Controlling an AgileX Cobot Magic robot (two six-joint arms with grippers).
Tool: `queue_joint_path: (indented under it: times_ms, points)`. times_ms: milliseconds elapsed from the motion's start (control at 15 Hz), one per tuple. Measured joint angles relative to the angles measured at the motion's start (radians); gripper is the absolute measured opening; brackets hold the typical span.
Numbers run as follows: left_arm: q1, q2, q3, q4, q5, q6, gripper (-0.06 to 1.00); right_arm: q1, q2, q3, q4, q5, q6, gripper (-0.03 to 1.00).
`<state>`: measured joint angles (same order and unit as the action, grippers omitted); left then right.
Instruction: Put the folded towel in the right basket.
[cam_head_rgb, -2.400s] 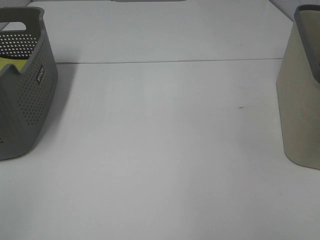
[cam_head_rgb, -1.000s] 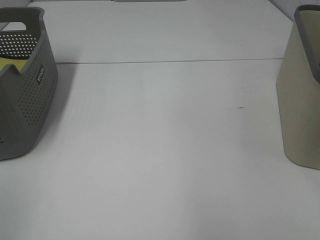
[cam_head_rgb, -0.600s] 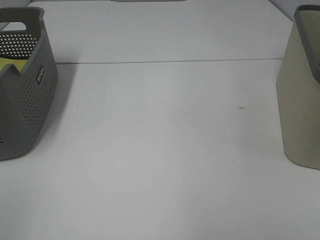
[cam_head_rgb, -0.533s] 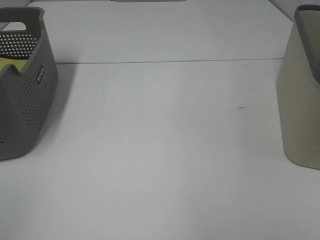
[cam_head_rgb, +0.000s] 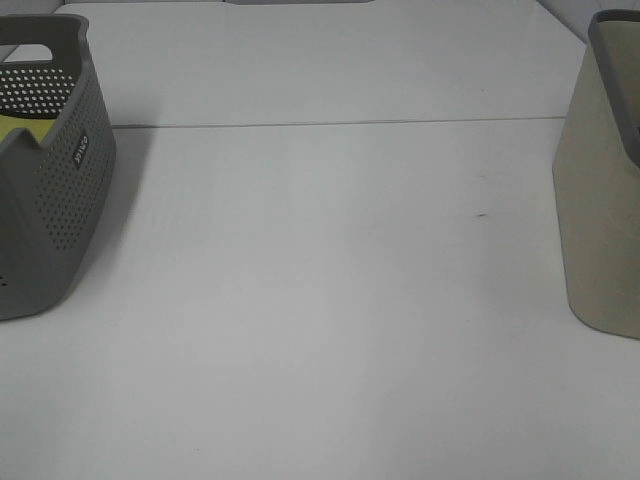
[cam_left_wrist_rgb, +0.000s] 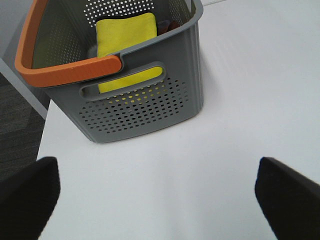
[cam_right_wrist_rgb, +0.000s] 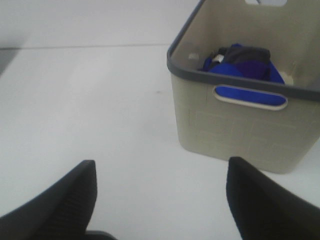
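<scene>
The folded yellow towel (cam_left_wrist_rgb: 125, 37) lies inside the grey perforated left basket (cam_left_wrist_rgb: 145, 107) with an orange handle; a strip of it shows in the exterior high view (cam_head_rgb: 18, 130). The right basket (cam_head_rgb: 600, 200) is beige with a dark grey rim and holds a blue cloth (cam_right_wrist_rgb: 240, 62). My left gripper (cam_left_wrist_rgb: 157, 197) is open and empty above the table, a short way from the grey basket. My right gripper (cam_right_wrist_rgb: 160, 200) is open and empty above the table, a short way from the beige basket (cam_right_wrist_rgb: 235, 125). Neither gripper shows in the exterior high view.
The white table (cam_head_rgb: 320, 280) has a seam across its far part and a small dark speck (cam_head_rgb: 482, 214). The table's edge and dark floor (cam_left_wrist_rgb: 17, 125) lie beside the grey basket (cam_head_rgb: 50, 180).
</scene>
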<state>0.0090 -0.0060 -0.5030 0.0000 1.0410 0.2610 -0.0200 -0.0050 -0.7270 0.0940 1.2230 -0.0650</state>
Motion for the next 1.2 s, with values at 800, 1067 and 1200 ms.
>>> queue_joint_path:
  times_ms: [800,1067,1200]
  points:
    - [0.0,0.0,0.0,0.0,0.0,0.0,0.99,0.0,0.001,0.27,0.035,-0.104,-0.133,0.71]
    - [0.0,0.0,0.0,0.0,0.0,0.0,0.99,0.0,0.001,0.27,0.054,-0.104,-0.18,0.71]
    - [0.0,0.0,0.0,0.0,0.0,0.0,0.99,0.0,0.001,0.27,0.069,-0.104,-0.179,0.71]
